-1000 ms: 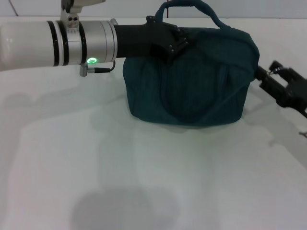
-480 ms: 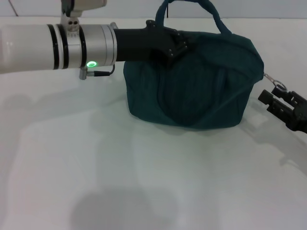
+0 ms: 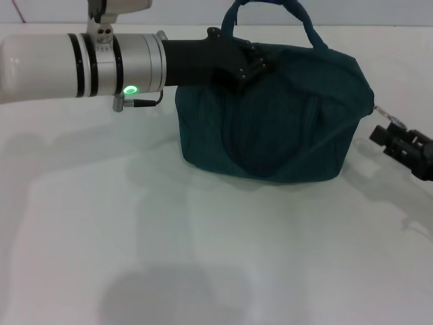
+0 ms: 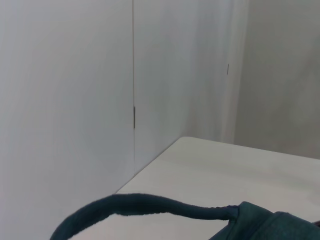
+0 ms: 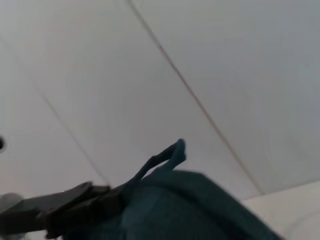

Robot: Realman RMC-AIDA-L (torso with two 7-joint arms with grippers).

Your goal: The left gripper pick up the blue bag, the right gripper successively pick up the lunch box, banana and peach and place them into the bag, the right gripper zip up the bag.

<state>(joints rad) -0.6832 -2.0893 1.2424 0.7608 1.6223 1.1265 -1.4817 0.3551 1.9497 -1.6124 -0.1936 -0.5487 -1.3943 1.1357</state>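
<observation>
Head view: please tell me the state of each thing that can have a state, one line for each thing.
blue bag: standing upright on the table, closed along the top as far as can be seen, one handle standing up.
left gripper: at the bag's top, beside the handle's base.
right gripper: low beside the bag's right end, apart from the fabric.
zipper pull: hanging out from the bag's right end toward the right gripper.

Matt, finely woven dark teal-blue cloth bag (image 3: 270, 122); smooth white surface (image 3: 203, 257) with soft sheen; glossy silver-white cylindrical arm casing (image 3: 81, 64); matt black plastic left end effector (image 3: 247, 64).
</observation>
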